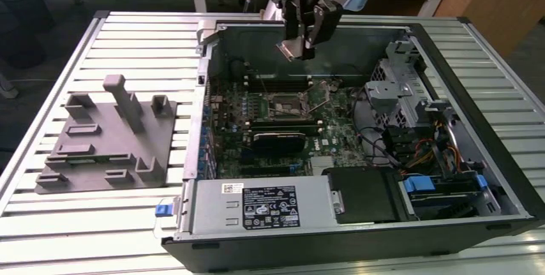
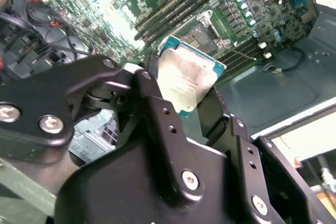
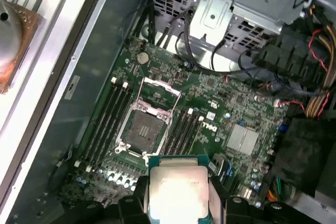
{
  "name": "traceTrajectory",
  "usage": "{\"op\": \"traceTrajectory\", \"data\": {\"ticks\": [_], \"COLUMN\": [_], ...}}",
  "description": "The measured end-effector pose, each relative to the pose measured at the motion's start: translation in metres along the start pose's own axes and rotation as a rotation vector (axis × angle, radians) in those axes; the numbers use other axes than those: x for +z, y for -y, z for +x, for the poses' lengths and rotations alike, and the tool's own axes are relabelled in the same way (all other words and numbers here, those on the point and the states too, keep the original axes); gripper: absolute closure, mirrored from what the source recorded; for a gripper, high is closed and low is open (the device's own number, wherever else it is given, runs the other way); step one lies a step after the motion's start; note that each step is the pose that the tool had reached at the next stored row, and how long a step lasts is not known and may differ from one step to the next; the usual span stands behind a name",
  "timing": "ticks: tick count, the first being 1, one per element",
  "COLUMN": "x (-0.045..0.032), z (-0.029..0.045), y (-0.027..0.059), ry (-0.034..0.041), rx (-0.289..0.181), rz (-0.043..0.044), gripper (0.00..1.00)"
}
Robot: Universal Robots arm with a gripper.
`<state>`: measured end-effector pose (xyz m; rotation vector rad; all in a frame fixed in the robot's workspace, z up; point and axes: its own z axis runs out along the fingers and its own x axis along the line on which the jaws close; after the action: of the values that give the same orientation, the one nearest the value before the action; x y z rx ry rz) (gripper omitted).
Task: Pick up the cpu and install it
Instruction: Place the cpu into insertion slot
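Low in the exterior view lies the open computer case [image 1: 341, 252], its motherboard [image 1: 336, 118] carrying the socket [image 1: 285, 104] mid-frame. Farther back, at upper centre, the jaws clamp the cpu [image 1: 287, 51] by its edges, tilted above the case.

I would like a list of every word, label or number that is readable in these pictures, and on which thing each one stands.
No text here can be read.
power supply label: black and white print, too small to read.
white sticker above that label: too small to read.
cpu lid, held in the gripper: faint print, not readable.
case wall sticker: marks too small to read.
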<state>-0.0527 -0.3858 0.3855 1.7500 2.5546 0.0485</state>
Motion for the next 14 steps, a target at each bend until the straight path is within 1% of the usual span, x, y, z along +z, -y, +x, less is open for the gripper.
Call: {"op": "traceTrajectory", "data": {"ticks": [14], "x": [0.0012], "z": [0.0002], "y": [0.0], "ry": [0.0121], "rx": [0.236], "rz": [0.0045], "gripper": [0.46]}}
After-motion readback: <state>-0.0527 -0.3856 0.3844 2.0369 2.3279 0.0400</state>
